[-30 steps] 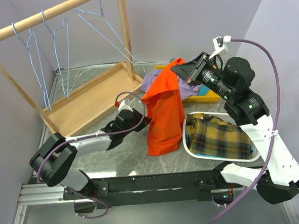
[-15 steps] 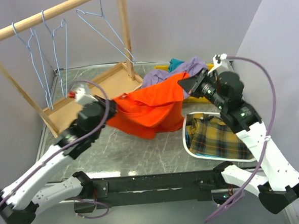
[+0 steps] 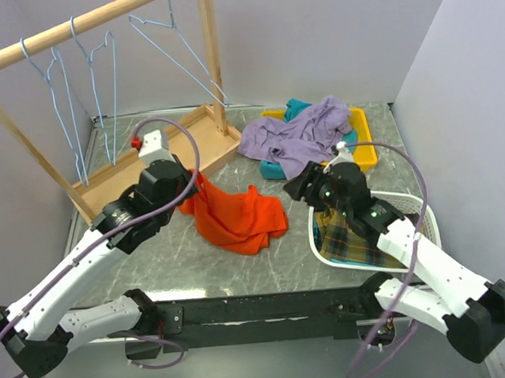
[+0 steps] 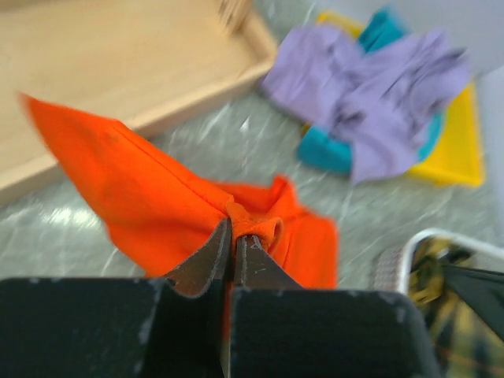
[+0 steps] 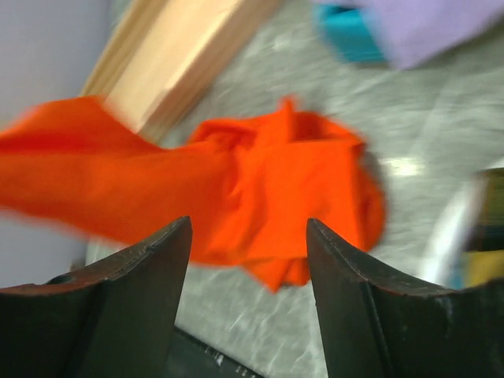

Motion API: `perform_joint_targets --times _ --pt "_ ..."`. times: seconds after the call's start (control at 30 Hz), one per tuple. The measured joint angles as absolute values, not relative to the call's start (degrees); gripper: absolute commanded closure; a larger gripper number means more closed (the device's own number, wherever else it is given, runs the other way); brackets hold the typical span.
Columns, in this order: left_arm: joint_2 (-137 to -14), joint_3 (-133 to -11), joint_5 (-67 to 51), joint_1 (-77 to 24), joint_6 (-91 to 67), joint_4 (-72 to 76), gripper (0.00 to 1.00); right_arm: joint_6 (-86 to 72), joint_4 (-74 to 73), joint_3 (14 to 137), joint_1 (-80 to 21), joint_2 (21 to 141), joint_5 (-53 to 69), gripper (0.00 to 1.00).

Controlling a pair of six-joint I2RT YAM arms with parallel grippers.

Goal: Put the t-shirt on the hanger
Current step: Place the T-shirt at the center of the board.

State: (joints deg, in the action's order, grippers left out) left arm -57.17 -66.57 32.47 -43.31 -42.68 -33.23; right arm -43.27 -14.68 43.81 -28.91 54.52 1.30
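Barely begun. Pinching the t-shirt [image 3: 237, 220] tight with the left gripper [image 4: 234, 232], heaped just in front of the rack [image 3: 54, 34]. Holding nothing in the wide-open right gripper [image 5: 248, 230]. Yet to go on the hanger [image 3: 189, 56] up there

Three hangers [image 3: 184, 56], one t-shirt [image 3: 237, 216], one basket [image 3: 407, 196], perhaps three other cloths [image 3: 301, 135].

High overview; both wrist views close on t-shirt [image 3: 237, 220]
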Motion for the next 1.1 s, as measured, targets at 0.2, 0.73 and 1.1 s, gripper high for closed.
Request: perform_joint_targets --times 0.2,0.73,1.1 --pt "-57.6 -64.9 30.6 -43.3 -42.6 -36.4 0.99 -41.8 -9.8 44.3 -46.7 53.1 -5.1 0.25" --pt "-57.5 -65.4 29.8 -43.3 -42.6 -37.6 0.99 -37.9 -5.0 58.9 -61.8 82.9 -15.9 0.25" --pt "-56.3 -65.4 29.9 -43.3 -42.6 -38.1 0.99 -39.2 -4.1 61.1 -62.5 91.2 -19.9 0.86"
